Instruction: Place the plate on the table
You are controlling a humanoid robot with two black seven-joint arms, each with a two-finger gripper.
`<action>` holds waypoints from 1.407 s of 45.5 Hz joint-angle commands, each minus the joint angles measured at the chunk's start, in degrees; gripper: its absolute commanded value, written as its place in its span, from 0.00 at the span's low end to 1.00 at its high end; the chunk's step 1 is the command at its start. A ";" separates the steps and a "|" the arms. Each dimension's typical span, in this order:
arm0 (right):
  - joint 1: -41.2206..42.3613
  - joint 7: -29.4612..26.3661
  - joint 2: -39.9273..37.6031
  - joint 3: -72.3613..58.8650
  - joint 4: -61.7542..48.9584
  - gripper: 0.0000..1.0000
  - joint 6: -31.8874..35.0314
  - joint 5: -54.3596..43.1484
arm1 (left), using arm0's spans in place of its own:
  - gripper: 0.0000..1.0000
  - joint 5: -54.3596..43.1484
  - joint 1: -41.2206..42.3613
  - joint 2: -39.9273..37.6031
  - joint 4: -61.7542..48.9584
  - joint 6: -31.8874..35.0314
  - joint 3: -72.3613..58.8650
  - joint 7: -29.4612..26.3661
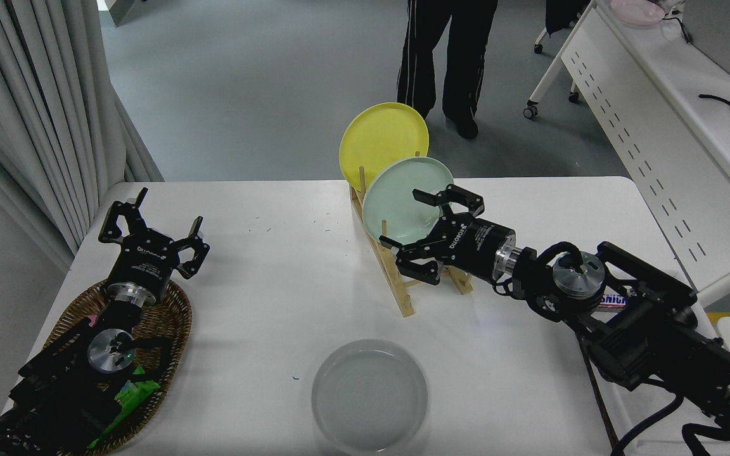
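Note:
The light grey plate point(369, 396) lies flat on the white table point(276, 253) near its front edge, apart from both grippers. My right gripper point(412, 218) is open, its fingers spread either side of the lower right rim of the mint green plate point(400, 196), which stands upright in the wooden rack point(397, 285). I cannot tell whether the fingers touch that plate. The yellow plate point(381, 142) stands behind it in the same rack. My left gripper point(153, 228) is open and parked at the lower left above a wicker basket point(172, 329).
A person's legs in dark trousers point(444, 57) stand beyond the table's far edge. A long white desk with a slotted panel point(656, 133) runs along the right. Grey curtains point(29, 107) hang at the left. The basket holds green packets point(127, 399).

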 commanded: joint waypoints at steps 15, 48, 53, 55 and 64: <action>-4.50 18.32 -0.53 22.67 -0.03 1.00 -0.12 -29.24 | 1.00 0.00 0.00 0.00 0.00 0.00 0.00 0.00; -6.87 21.47 -5.81 21.18 -5.65 1.00 -1.88 -50.08 | 1.00 0.00 0.00 0.00 0.00 0.00 0.00 0.00; -9.33 25.78 -5.46 20.83 -9.95 1.00 0.92 -50.26 | 1.00 0.00 0.00 0.00 0.00 0.00 0.00 0.00; -10.03 26.58 -5.11 20.65 -12.06 1.00 3.38 -50.26 | 1.00 0.00 0.00 0.00 0.00 0.00 0.00 0.00; -12.85 29.21 -3.97 17.75 -14.97 1.00 10.95 -50.34 | 1.00 0.00 0.00 0.00 0.00 0.00 0.00 0.00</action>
